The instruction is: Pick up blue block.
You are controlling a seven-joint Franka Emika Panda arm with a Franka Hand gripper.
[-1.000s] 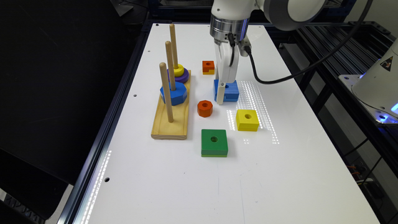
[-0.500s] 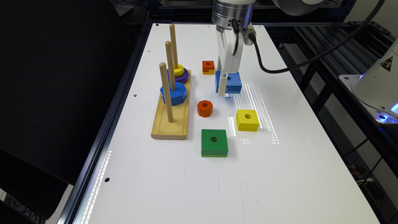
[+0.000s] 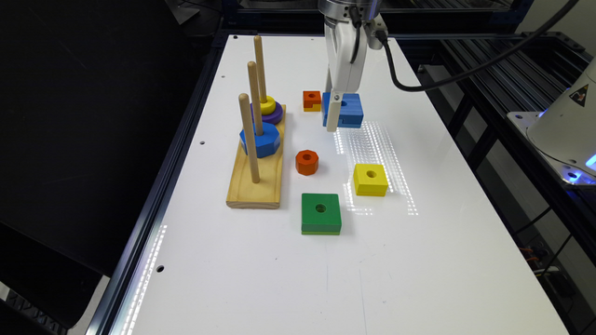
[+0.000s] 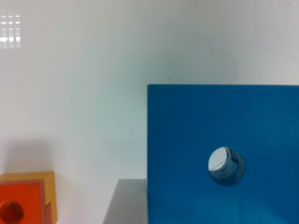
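Note:
The blue block (image 3: 350, 110), a flat square with a round centre hole, hangs clear of the white table (image 3: 419, 260) in the exterior view. My gripper (image 3: 336, 114) is shut on it, one white finger crossing the side that faces the exterior camera. In the wrist view the blue block (image 4: 224, 154) is very close, its hole visible, with a grey finger (image 4: 125, 203) against its edge and the table well below.
A wooden base (image 3: 257, 172) with three pegs carries a blue octagonal piece (image 3: 260, 139) and yellow and purple rings (image 3: 269, 108). A small orange block (image 3: 311, 100), an orange octagon (image 3: 307, 162), a yellow block (image 3: 370, 179) and a green block (image 3: 320, 213) lie around.
The gripper has risen with the blue block held in it, lifting the block off the table; its shadow is now separate. The other pieces have stayed put.

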